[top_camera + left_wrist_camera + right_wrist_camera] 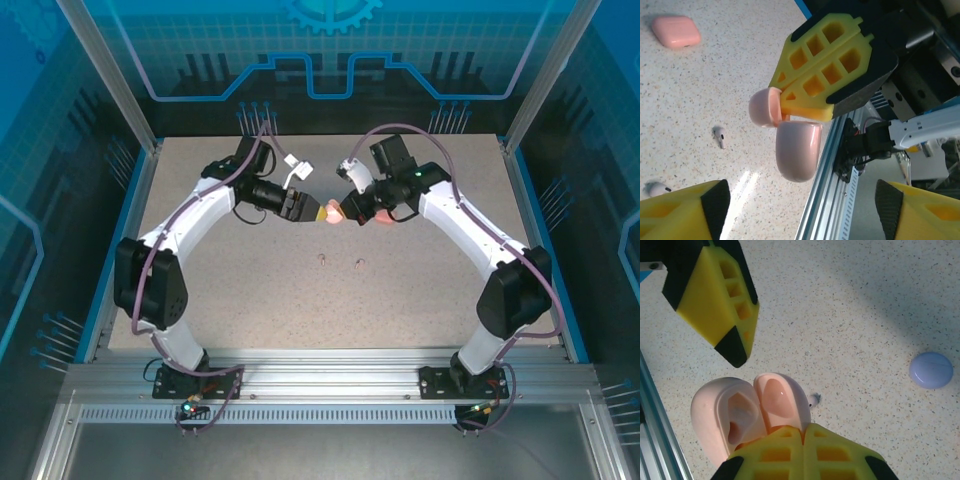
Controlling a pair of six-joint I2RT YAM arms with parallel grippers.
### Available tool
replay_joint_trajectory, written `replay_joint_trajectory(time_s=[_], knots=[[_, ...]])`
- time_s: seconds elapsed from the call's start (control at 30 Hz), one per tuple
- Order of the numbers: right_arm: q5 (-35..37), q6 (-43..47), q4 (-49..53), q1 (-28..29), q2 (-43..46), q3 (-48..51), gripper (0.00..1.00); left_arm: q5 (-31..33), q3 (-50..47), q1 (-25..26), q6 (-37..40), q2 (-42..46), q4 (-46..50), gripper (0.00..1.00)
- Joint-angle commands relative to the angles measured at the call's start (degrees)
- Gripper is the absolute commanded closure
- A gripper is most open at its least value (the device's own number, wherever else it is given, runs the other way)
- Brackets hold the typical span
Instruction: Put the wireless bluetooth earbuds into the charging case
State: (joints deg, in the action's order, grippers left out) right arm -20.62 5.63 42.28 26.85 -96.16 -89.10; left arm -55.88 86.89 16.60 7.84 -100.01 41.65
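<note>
right gripper point(802, 429) is clenching the open pale pink case point(735, 410), while left gripper point(801, 197) is hovering just beside that case, jaws apart and holding nothing.

pink case point(797, 150) aloft, table point(420, 290) mostly bare

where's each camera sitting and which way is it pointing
Top external: above and behind the bases, looking down on the table; both arms show, left end effector facing right end effector.
Left wrist: on the left arm, facing the right end effector gripping the open pink case; own yellow fingers at bottom.
Right wrist: looks down past its shut fingers at the table.
Shared: all show that case.
</note>
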Motion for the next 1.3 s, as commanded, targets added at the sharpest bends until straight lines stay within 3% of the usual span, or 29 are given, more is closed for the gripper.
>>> replay_joint_trajectory(time_s=[0.0, 0.53, 1.27], knots=[[-2.97, 1.23, 2.45, -0.75, 0.97, -1.94, 1.0, -4.75, 2.94, -0.52, 2.78, -2.25, 3.53, 0.35], [-4.16, -0.62, 2.59, -0.08, -1.51, -4.69, 1.0, -7.55, 4.75, 0.1, 3.84, -4.83, 2.99, 0.39], [-2.98, 0.08, 3.25, 0.66, -2.18, -4.51, 1.0, -7.54, 9.69, 2.56, 6.0, -8.28, 7.41, 0.59]])
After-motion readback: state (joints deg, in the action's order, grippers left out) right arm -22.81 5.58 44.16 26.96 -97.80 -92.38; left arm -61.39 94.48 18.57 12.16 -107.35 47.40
